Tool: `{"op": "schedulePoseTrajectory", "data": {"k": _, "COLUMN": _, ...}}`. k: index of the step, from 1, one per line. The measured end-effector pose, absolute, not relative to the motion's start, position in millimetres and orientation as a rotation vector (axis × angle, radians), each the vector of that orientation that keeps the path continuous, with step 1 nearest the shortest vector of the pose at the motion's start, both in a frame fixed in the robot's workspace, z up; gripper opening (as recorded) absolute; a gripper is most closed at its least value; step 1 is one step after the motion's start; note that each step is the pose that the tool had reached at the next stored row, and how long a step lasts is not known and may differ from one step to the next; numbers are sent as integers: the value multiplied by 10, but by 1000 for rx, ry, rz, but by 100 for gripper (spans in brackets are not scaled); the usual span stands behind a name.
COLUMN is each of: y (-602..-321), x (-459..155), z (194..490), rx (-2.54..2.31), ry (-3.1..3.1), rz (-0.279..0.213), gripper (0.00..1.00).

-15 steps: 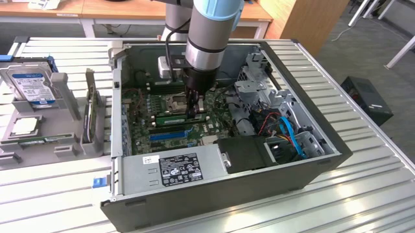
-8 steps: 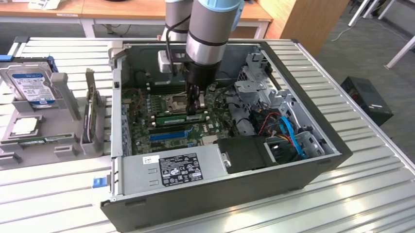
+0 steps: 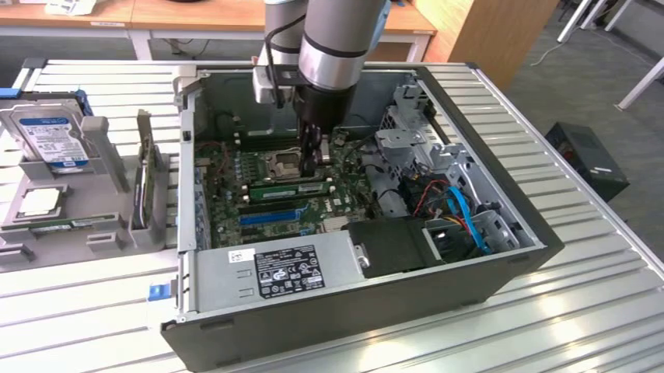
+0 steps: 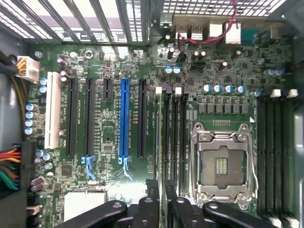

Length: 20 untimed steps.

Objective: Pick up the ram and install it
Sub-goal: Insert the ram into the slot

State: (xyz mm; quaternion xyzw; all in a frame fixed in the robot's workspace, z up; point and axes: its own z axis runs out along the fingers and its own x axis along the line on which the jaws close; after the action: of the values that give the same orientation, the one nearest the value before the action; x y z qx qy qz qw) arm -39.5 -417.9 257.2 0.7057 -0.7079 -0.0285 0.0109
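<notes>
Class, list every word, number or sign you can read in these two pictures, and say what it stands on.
No text can be read.
Hard drive label: print too small.
Power supply label: white print on black, too small.
Motherboard slot lettering: blurred.

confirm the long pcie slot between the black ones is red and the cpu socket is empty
Not right: the wrist view shows that the long PCIe slot between the black ones is blue, not red. The CPU socket is empty, as you say.
</notes>
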Motion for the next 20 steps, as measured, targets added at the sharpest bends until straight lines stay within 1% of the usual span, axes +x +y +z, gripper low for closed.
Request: {"op": "schedulePoseTrajectory", "data": {"k": 20, "y": -4179, "x": -390, "z": 3119, "rx": 2202, "ry": -2208, "rz": -89, "gripper": 19}}
